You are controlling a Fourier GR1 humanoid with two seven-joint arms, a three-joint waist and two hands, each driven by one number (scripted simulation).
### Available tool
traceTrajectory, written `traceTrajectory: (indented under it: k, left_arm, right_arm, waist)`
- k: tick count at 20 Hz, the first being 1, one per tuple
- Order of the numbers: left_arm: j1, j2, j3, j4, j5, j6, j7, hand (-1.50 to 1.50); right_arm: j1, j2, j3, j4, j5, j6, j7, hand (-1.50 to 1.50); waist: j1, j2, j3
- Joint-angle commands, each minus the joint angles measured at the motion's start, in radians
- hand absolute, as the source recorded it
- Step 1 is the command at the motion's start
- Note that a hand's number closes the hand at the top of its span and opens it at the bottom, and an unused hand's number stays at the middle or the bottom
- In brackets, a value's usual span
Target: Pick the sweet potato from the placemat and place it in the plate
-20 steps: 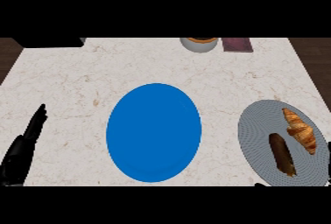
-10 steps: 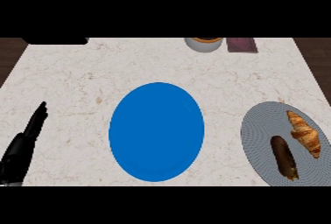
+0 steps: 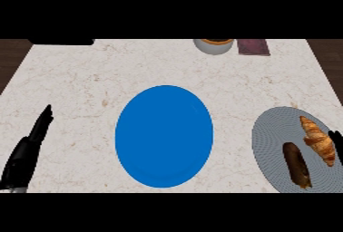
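Head view, one moment.

Nearest, lower left: left hand (image 3: 25, 156) lay on the counter (image 3: 80, 90), fingers straight and released, pointing away from the body, holding nothing. It was well apart from the blue plate (image 3: 164, 136).

Lower right: sweet potato (image 3: 296, 165), dark brown and elongated, lay on the grey placemat (image 3: 275, 136), in its nearer half, not on the plate. A croissant (image 3: 318, 141) lay just beside it on the same mat, toward the right edge; contact between the two could not be judged.

Right hand (image 3: 334, 139): only a dark sliver showed at the right edge, over the placemat's far side, by the croissant. Released or clenched: cannot tell.

Centre: the blue plate, nothing on it, near the placemat but not touching it.

Far edge: a grey bowl (image 3: 214, 45) with something orange-brown inside, and just right of it a small maroon item (image 3: 253, 46), flat on the counter. Far left corner: a dark object (image 3: 60, 41), cut off, not identifiable.
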Motion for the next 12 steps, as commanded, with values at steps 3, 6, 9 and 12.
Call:
traceTrajectory:
  k: [3,6,9,12]
  left_arm:
    - [0.051,0.011,0.022,-0.046,0.006,-0.037,0.013,0.00]
    - [0.008,-0.035,0.009,-0.035,-0.035,-0.006,0.042,0.00]
    - [0.021,-0.067,0.038,-0.006,-0.062,-0.013,-0.002,0.00]
    - [0.002,-0.055,0.075,-0.005,-0.059,-0.067,0.040,0.00]
  right_arm:
    - [-0.131,-0.043,0.034,0.123,0.039,0.171,0.141,-1.50]
    - [-0.156,-0.095,-0.040,0.225,-0.029,0.240,0.067,-1.50]
    - [-0.186,-0.077,-0.068,0.316,-0.030,0.246,-0.009,-1.50]
    - [-0.211,-0.078,-0.058,0.351,0.001,0.282,-0.049,-1.50]
  waist:
    - [0.008,-0.002,0.001]
    - [-0.007,-0.002,0.001]
    - [-0.011,-0.002,0.001]
    - [-0.013,-0.003,0.001]
